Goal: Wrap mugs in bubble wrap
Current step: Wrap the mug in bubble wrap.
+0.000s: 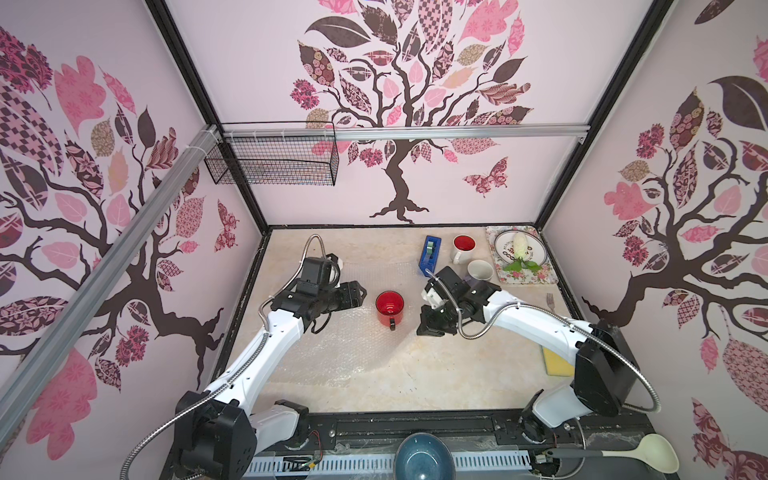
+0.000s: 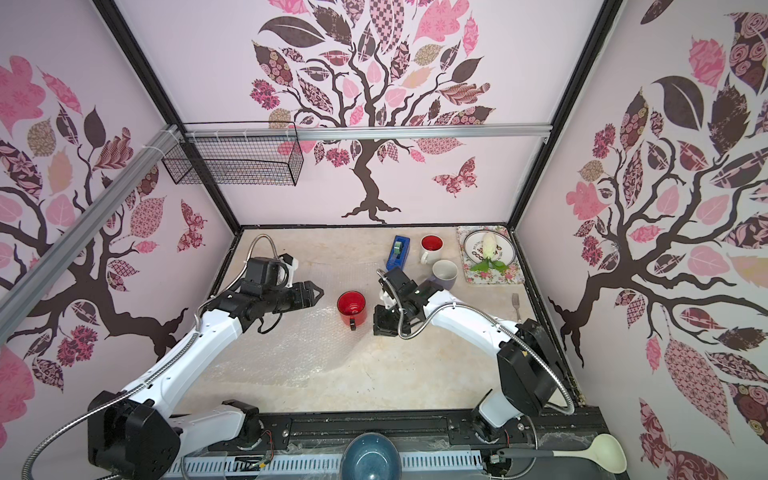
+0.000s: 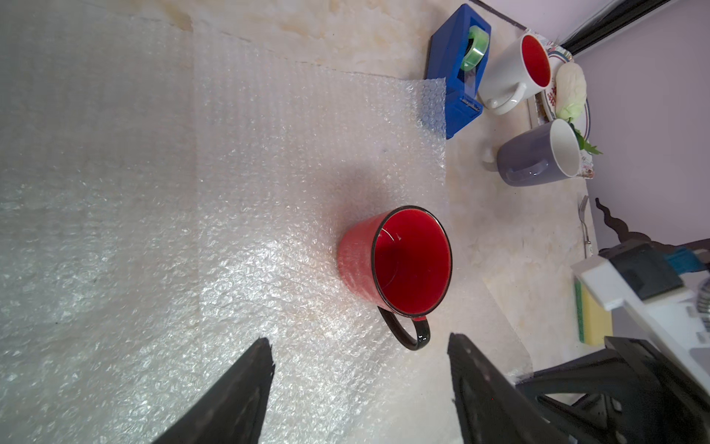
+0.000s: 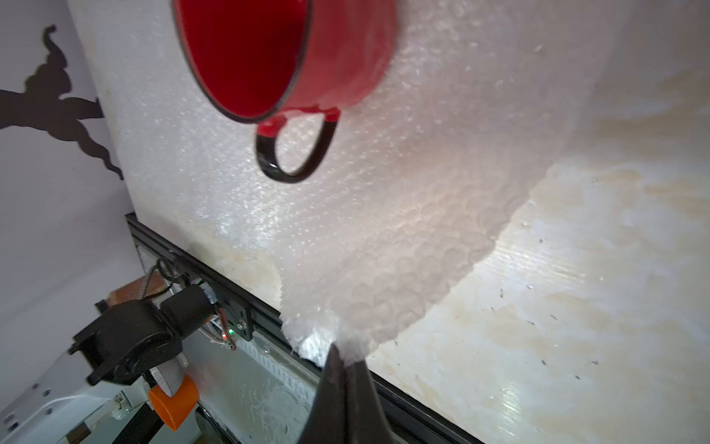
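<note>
Red mug [image 1: 390, 306] upright on bubble wrap [image 1: 336, 353], middle of counter [image 1: 436, 374], handle toward 6 o'clock. Left tool [image 1: 358, 293] at mug's 9 o'clock, jaws wide apart, grasping nothing. Right tool [image 4: 340, 355] at mug's 4 o'clock, clenched on wrap edge, edge raised off counter. Lavender mug [image 1: 480, 271], white mug [image 1: 463, 248] at 1 o'clock, off wrap.
</note>
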Motion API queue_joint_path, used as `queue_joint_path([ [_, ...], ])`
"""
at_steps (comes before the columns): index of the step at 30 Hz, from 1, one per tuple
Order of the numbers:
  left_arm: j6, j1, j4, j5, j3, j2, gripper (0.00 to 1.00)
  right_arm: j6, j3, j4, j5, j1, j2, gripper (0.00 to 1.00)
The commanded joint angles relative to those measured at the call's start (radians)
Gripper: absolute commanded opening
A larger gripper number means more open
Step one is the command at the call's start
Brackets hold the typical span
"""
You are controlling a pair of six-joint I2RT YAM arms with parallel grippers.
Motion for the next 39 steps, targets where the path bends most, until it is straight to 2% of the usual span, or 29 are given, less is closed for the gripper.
queue_joint_path([
  [1, 0.013, 0.004, 0.034, 0.014, 0.022, -0.055, 0.74, -0.011, 0.099, -0.039, -0.026, 0.0, 0.018, 0.0],
  [5, 0.012, 0.003, 0.025, 0.031, -0.002, -0.11, 0.75, -0.01, 0.219, -0.019, -0.056, -0.001, 0.103, 0.0],
  [12, 0.025, -0.008, 0.102, 0.091, -0.097, -0.178, 0.76, 0.0, 0.415, -0.04, -0.026, -0.019, 0.295, 0.0],
  [16, 0.077, -0.042, 0.081, 0.082, -0.105, -0.122, 0.75, -0.008, 0.478, -0.067, -0.005, -0.028, 0.375, 0.0],
  [26, 0.1, -0.094, 0.151, 0.086, -0.127, 0.043, 0.75, 0.015, 0.493, -0.02, 0.008, -0.054, 0.447, 0.0],
  [39, 0.131, -0.098, 0.156, 0.071, -0.014, 0.305, 0.74, 0.015, 0.575, -0.036, 0.016, -0.07, 0.528, 0.0],
])
